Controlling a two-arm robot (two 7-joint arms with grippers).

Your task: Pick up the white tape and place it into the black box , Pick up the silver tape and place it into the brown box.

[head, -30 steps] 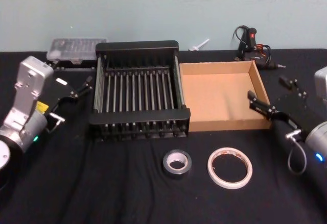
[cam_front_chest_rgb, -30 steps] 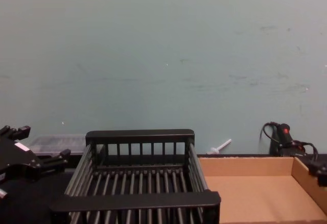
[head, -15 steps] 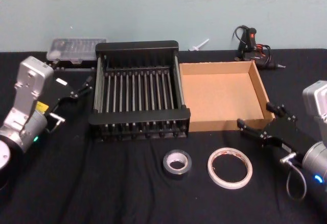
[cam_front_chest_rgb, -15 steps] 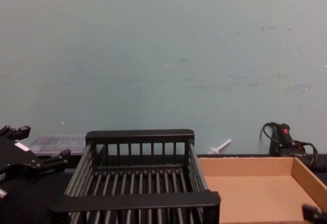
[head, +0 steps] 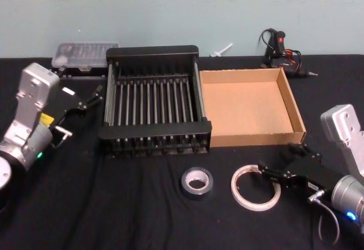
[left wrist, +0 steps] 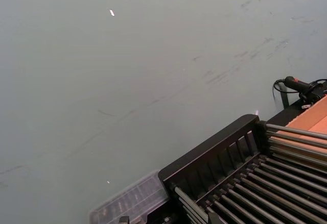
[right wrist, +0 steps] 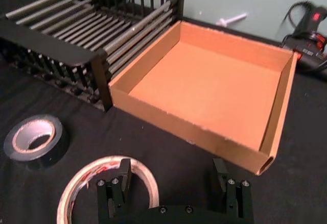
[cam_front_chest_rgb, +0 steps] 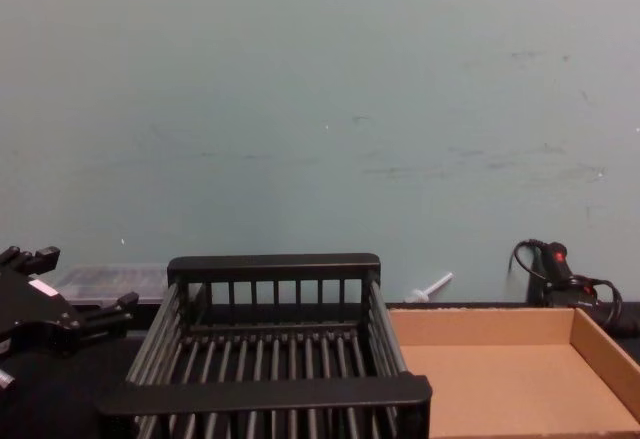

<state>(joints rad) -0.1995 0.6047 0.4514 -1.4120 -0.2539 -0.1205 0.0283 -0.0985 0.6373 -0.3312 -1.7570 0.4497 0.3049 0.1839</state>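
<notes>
progress: basically nothing banked yet, both boxes look bare inside and both rolls sit out on the counter

white tape (head: pixel 256 187): lying flat near the counter's front edge, in front of the brown box, just beside the grey roll on its right. You can see the red print on the inner ring from the right wrist cam

silver tape (head: pixel 197 182): also flat near the front edge, about in front of where the two boxes meet, not touched by anything

black box (head: pixel 154 136): slatted crate in the middle of the counter toward the back edge, nothing in it that I can see

brown box (head: pixel 255 139): cardboard tray pushed right up against the crate's right side, floor is bare

right gripper (head: pixel 271 175): down low at the white roll's right side, jaws spread wide and holding nothing. In the wrist cam one finger (right wrist: pixel 114 195) sits over the roll's rim and the other is outside it, so I'd guess it's lining up to pinch the rim

left gripper (head: pixel 91 98): parked off by the crate's left side, jaws look released, nothing between them

what's left: pretty much everything. White roll grabbed and dropped in the crate, then the grey one into the cardboard tray
</notes>
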